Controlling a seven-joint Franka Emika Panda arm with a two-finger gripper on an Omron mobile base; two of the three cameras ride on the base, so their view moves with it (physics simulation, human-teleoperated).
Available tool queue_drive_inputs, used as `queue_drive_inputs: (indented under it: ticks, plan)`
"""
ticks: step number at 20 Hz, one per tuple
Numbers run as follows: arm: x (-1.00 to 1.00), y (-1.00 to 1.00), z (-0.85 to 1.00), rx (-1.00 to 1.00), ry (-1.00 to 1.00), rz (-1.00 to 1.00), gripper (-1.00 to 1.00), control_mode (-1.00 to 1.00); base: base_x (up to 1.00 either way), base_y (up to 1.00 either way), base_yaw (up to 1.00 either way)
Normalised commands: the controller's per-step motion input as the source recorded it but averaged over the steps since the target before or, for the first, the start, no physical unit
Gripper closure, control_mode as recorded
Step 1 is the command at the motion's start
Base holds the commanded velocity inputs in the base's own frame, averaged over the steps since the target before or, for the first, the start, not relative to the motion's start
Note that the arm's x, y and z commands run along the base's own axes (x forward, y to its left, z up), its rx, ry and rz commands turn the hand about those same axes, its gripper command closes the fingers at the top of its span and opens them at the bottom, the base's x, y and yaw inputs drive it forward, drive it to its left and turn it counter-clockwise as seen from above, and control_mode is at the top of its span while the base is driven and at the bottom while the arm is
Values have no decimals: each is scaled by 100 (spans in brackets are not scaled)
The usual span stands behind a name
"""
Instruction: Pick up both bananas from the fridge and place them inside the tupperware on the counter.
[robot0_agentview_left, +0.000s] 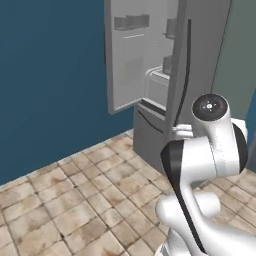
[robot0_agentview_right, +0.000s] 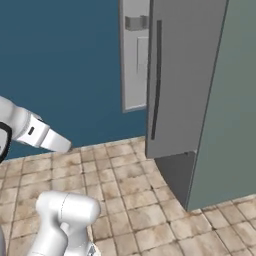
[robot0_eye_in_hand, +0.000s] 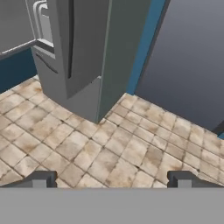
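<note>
Before the fridge (robot0_eye_in_hand: 83, 52), spread gripper (robot0_eye_in_hand: 111, 180) over bare floor (robot0_eye_in_hand: 131, 148)

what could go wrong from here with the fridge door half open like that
1. The fridge has both doors swung open; the arm may clip either edge when reaching in.
2. No bananas can be seen on the shelves from here, so the reach may start blind.
3. The gripper is open and points at the tiled floor, far from the shelves.
</note>
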Motion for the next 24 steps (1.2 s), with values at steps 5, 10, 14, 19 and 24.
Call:
queue_drive_inputs:
  ticks: [5, 10, 14, 19, 24]
  plan:
    - [0, 0, 0, 0, 0, 0, -100, 100, 49, 55, -26]
    - [0, 0, 0, 0, 0, 0, -100, 100, 54, 63, -27]
    - [0, 0, 0, 0, 0, 0, -100, 100, 56, 64, -31]
    - [0, 0, 0, 0, 0, 0, -100, 100, 49, 53, -28]
    - [0, 0, 0, 0, 0, 0, -100, 100, 43, 53, -38]
